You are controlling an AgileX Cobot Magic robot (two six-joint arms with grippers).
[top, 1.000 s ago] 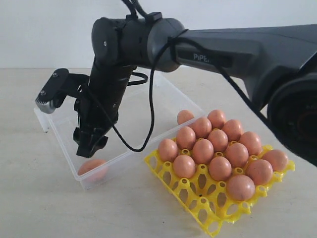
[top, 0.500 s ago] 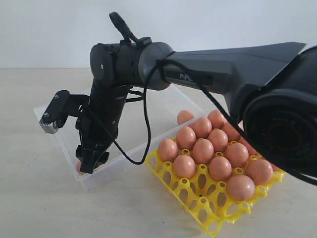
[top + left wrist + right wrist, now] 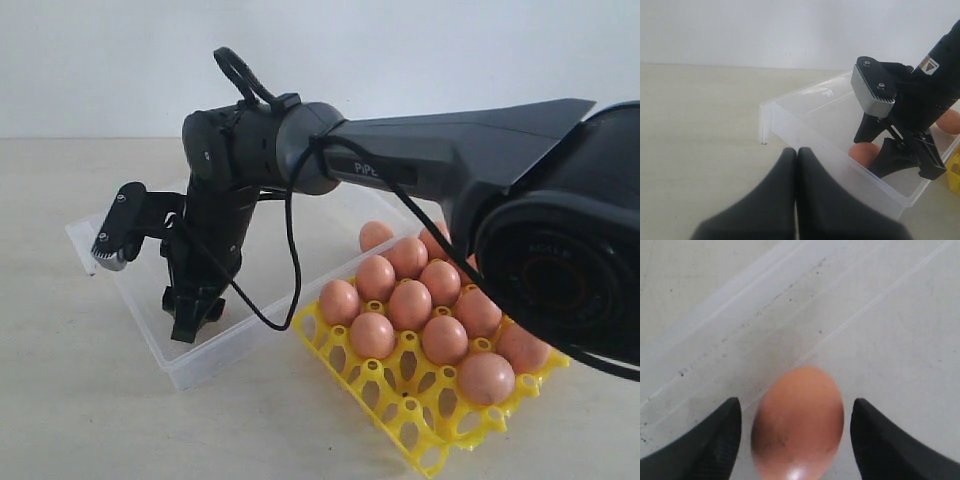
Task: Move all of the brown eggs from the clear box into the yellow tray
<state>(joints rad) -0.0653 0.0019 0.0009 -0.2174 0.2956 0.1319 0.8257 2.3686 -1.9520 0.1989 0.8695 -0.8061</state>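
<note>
The clear box (image 3: 200, 365) lies left of the yellow tray (image 3: 420, 425), whose cups hold several brown eggs (image 3: 410, 303). My right gripper (image 3: 193, 318) reaches down into the box's near corner. It is open, and one brown egg (image 3: 799, 425) lies on the box floor between its fingers (image 3: 715, 442) with a gap on each side. That egg (image 3: 865, 152) also shows from the left wrist, behind the box (image 3: 830, 145) wall. The arm hides it in the exterior view. My left gripper (image 3: 796, 152) is shut and empty, just outside the box.
One more egg (image 3: 375, 235) sits by the box's far right corner, behind the tray; whether it is inside the box I cannot tell. The right arm (image 3: 440, 150) stretches over the tray and the box. Bare tabletop (image 3: 70, 400) lies left and in front.
My right gripper has come down into the near corner of the box, its open fingers now either side of the egg, which the exterior view no longer shows.
</note>
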